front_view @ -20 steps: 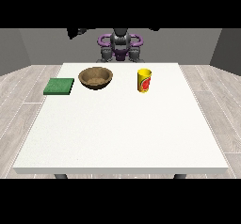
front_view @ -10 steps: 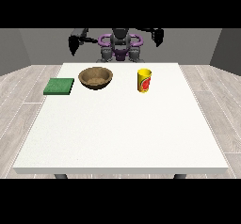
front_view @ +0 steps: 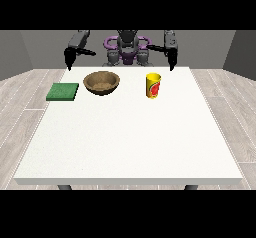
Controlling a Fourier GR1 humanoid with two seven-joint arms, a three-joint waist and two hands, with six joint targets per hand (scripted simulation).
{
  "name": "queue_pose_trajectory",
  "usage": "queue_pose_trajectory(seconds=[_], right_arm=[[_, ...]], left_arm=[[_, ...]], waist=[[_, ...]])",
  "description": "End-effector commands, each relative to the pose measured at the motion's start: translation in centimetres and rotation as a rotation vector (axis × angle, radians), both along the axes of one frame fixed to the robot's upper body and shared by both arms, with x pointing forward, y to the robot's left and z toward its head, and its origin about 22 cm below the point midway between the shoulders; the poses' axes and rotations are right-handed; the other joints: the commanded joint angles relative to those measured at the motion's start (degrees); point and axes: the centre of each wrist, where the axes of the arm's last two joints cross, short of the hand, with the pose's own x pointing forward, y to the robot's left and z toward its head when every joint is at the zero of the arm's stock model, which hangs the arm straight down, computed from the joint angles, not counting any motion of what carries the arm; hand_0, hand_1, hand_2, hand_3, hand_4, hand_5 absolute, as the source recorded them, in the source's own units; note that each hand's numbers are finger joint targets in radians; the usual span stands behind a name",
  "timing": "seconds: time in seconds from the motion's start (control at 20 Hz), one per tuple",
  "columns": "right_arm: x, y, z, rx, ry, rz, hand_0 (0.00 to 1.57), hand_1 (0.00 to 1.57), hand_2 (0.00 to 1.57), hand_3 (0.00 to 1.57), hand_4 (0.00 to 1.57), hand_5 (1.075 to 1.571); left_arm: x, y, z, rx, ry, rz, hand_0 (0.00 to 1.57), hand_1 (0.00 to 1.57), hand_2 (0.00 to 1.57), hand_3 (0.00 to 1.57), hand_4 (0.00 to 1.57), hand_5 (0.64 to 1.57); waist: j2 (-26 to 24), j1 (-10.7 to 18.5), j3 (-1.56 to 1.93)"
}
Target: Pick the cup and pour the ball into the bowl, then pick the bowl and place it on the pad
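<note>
A yellow cup (front_view: 153, 85) with a red mark stands upright on the white table (front_view: 130, 137), right of centre at the far side. A brown wooden bowl (front_view: 101, 82) sits to its left. A green pad (front_view: 63, 91) lies flat near the table's far left edge. No ball shows from this view. The hand at the view's right (front_view: 171, 58) hangs down above the table's far edge, behind and right of the cup. The hand at the view's left (front_view: 68, 58) hangs over the far left corner, behind the pad. Neither hand touches anything.
The robot's torso (front_view: 128, 49) stands behind the far edge, arms spread wide at elbow height. A wooden floor surrounds the table. The near half of the table holds no objects.
Both arms have swung outward from the torso and their hands have come down to the far edge of the table. Cup, bowl and pad have not moved.
</note>
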Motion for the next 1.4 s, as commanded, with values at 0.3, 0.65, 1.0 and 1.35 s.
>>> queue_pose_trajectory(seconds=[0.3,0.65,1.0,1.35], right_arm=[[1.3,-2.3,0.4,0.006,-0.009,0.026,0.0,0.0,0.0,0.0,0.0,1.563],[0.8,-3.7,-1.1,0.005,-0.022,0.023,0.0,0.0,0.0,0.0,0.0,1.559],[1.6,-7.3,-1.6,0.026,-0.031,0.005,0.0,0.0,0.0,0.0,0.0,1.56],[2.4,-8.0,2.3,0.017,-0.142,0.084,0.0,0.0,0.0,0.0,0.0,1.556]], left_arm=[[2.3,0.0,-5.6,0.006,-0.002,0.069,0.0,0.0,0.0,0.0,0.0,1.233],[2.5,0.1,-8.8,-0.01,-0.024,0.085,0.0,0.0,0.0,0.0,0.0,1.271],[5.0,-2.0,-7.3,0.005,-0.01,0.073,0.0,0.0,0.0,0.0,0.0,1.238],[4.5,2.0,-8.3,0.353,-0.117,0.355,1.31,1.31,1.57,1.57,0.83,1.511]], waist=[[1.5,-2.9,-0.01],[3.28,-3.69,-0.02],[3.69,-2.52,0.02],[9.77,-8.57,0.0]])
